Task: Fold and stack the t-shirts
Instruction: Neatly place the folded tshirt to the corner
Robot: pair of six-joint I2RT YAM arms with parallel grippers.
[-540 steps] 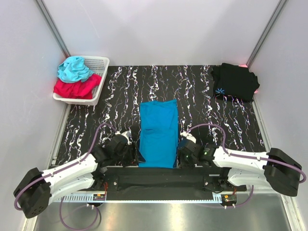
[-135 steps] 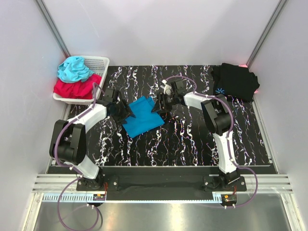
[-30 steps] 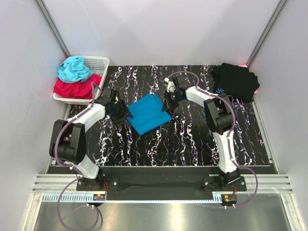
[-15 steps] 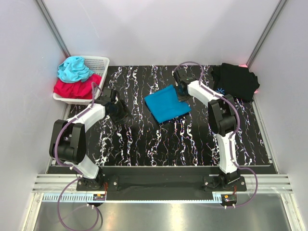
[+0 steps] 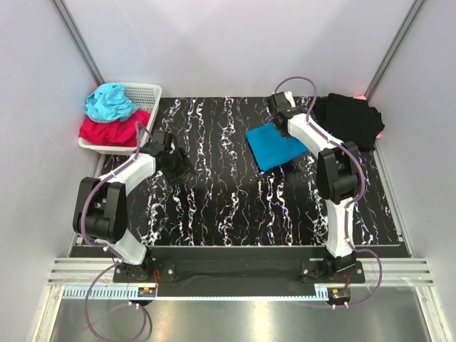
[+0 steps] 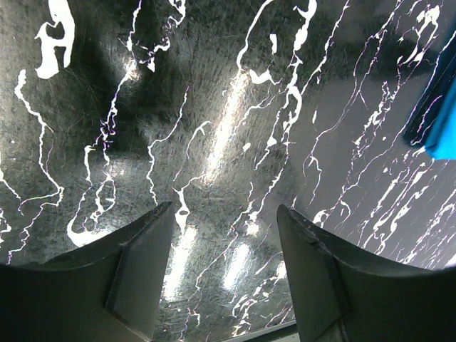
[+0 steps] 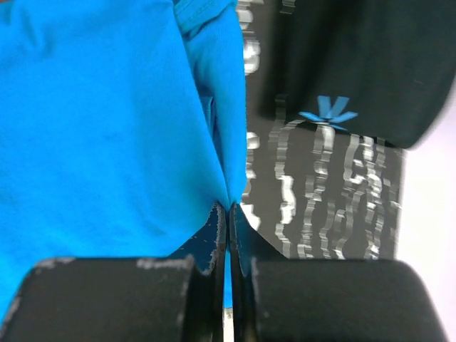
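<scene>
The folded blue t-shirt [image 5: 276, 147] [image 7: 107, 128] lies right of the mat's middle, and one corner of it shows at the edge of the left wrist view [image 6: 443, 128]. My right gripper [image 5: 283, 121] [image 7: 228, 206] is shut on its far edge, with cloth pinched between the fingertips. The black t-shirt [image 5: 349, 120] [image 7: 356, 64], with a small pale-blue starburst print, sits folded in the far right corner, just beyond the blue one. My left gripper [image 5: 174, 165] [image 6: 224, 206] hovers low over the bare mat at the left, open and holding nothing.
A white basket [image 5: 146, 96] at the far left holds a red garment [image 5: 107, 132] and a light-blue garment [image 5: 108, 101]. Grey walls close in the black marbled mat [image 5: 228, 206] on three sides. The arm bases stand at the near edge.
My right gripper has dragged the blue t-shirt to the right, from the mat's middle toward the black t-shirt. The left arm has moved farther out over the mat, open.
</scene>
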